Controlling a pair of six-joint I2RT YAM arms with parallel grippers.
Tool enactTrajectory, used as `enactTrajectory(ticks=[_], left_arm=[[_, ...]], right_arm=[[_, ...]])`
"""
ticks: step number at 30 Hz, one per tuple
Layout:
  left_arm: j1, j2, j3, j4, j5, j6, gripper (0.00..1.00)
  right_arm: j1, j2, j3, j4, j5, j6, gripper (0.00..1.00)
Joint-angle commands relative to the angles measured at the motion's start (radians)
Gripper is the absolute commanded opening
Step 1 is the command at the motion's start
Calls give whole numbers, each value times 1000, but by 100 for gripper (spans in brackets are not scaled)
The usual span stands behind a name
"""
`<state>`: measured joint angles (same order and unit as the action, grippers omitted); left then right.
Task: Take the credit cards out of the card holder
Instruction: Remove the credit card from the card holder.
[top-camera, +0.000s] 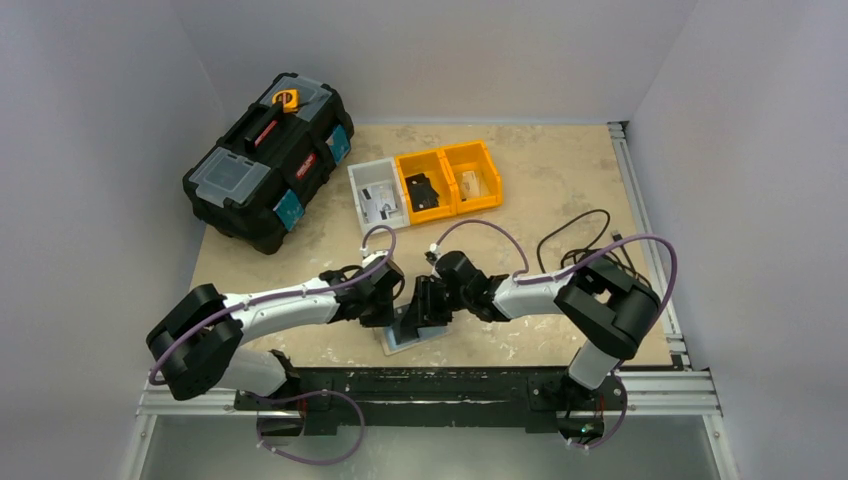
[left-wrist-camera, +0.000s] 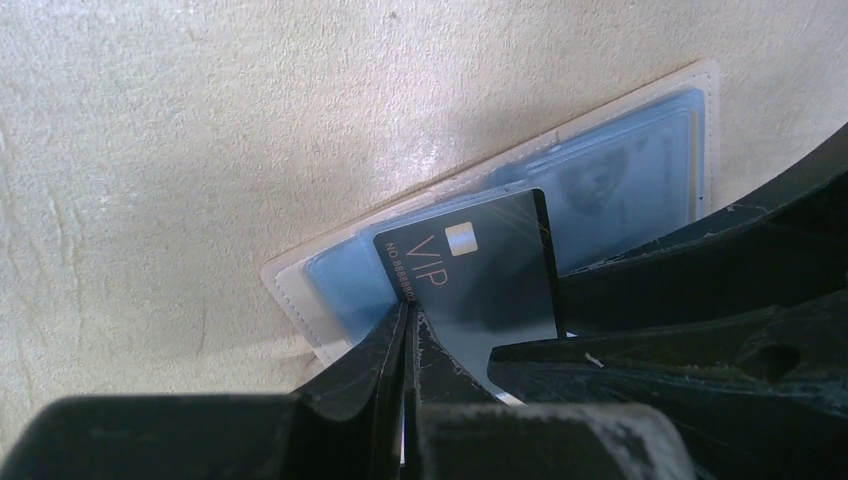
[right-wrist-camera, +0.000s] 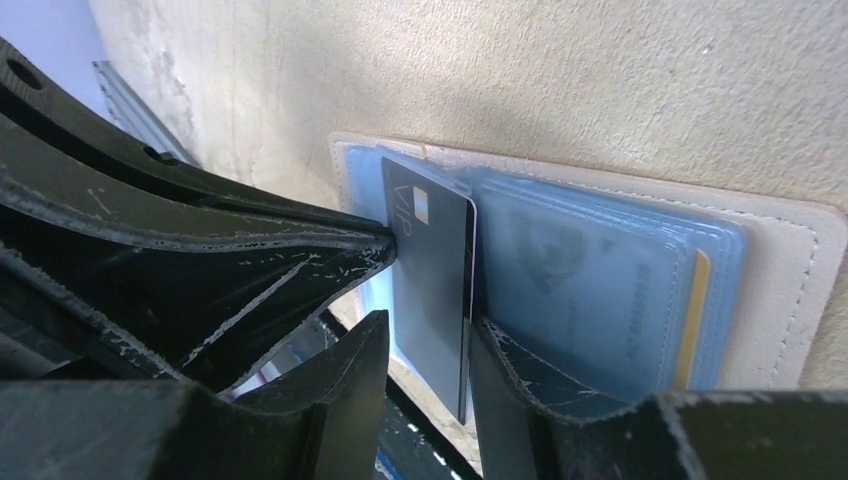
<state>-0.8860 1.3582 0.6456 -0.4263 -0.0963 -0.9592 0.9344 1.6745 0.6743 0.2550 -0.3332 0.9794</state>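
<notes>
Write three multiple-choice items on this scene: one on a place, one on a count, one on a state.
1. Where does the pale, clear-pocketed card holder lie? A on the black toolbox; B against the back wall; C on the tan table between the left hand and the right hand.
2. How many yellow plastic bins stand there? A two; B four; C none.
3. What is the left hand doing? A hanging open; B pinching the black VIP card; C resting on the toolbox.
C: the holder lies between the hands. A: two yellow bins stand beside a grey bin. B: its fingers are shut on the card's edge.
</notes>
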Motion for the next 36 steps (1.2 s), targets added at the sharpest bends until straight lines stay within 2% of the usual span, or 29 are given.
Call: enactTrajectory(ticks=[1,11,19,30,36], left_arm=[[-1,55,-12,17,13,-27,0],[0,62,-45,4,7,-47,0],[2,56,-35,-8,5,-40,0],[5,53,-37,-11,8,-37,0],[7,54,-37,-11,10,-33,0]], right_arm=[[-30,8,-62,121,-55,39,36],[-106,55,-227,559,-218,198,34],[-119,149,-297,867,-249,345,22],[-135,181,-339,970,-231,390,16],[-134,186,-341,974,-223,392,5]])
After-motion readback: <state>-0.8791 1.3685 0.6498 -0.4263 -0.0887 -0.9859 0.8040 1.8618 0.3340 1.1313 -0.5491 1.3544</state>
